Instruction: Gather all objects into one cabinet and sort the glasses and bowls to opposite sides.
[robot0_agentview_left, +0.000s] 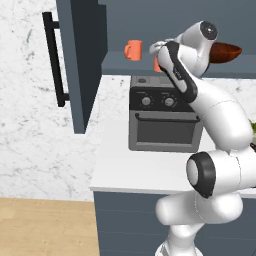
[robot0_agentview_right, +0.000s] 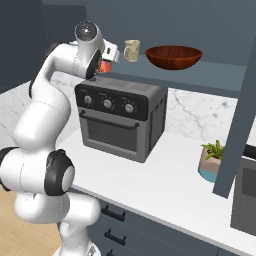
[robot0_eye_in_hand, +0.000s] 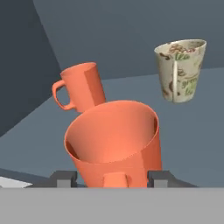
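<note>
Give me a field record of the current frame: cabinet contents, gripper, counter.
cabinet: door open, shelf holds all items
far mug: upright at shelf's left end
near mug: between the fingers, handle facing the hand
cup: upright, mid shelf, between mugs and bowl
bowl: on the right side of shelf, apart from cup
gripper: at the near mug, jaws either side; grip or release unclear
counter: oven under shelf, plant pot to its right
</note>
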